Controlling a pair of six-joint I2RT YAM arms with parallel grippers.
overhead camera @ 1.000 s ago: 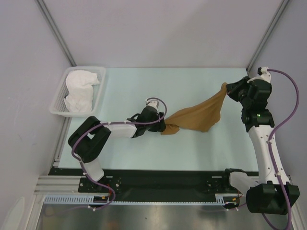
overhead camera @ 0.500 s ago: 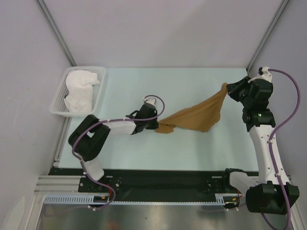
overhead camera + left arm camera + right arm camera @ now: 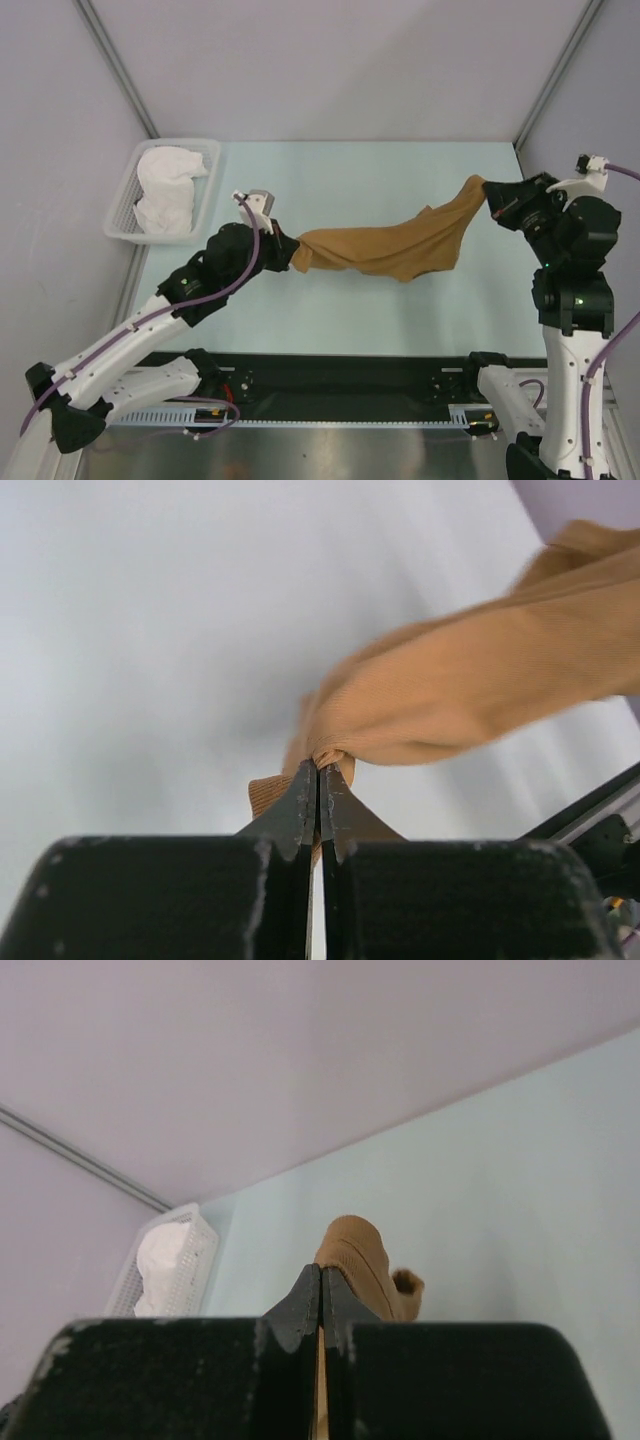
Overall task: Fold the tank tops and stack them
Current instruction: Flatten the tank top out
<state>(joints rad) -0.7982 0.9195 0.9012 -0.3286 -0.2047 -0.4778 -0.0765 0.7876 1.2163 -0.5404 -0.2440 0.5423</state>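
The tan-brown tank top [image 3: 385,245] hangs stretched above the table between both arms. My left gripper [image 3: 292,252] is shut on its left end; in the left wrist view the cloth [image 3: 470,690] bunches right at the closed tips of the gripper [image 3: 320,770]. My right gripper [image 3: 490,200] is shut on the top's right end, and in the right wrist view a fold of the brown cloth [image 3: 362,1255] rises just past the gripper's [image 3: 320,1275] tips. The white tank top [image 3: 165,190] lies crumpled in the basket.
A white lattice basket [image 3: 205,215] sits at the table's back left corner, also seen in the right wrist view as the basket [image 3: 200,1255]. Grey walls close the table in at the back and sides. A black rail [image 3: 340,375] runs along the near edge.
The left gripper shut on the brown top's left end, lifted and drew back left. The right arm rose, and the cloth now stretches longer between them.
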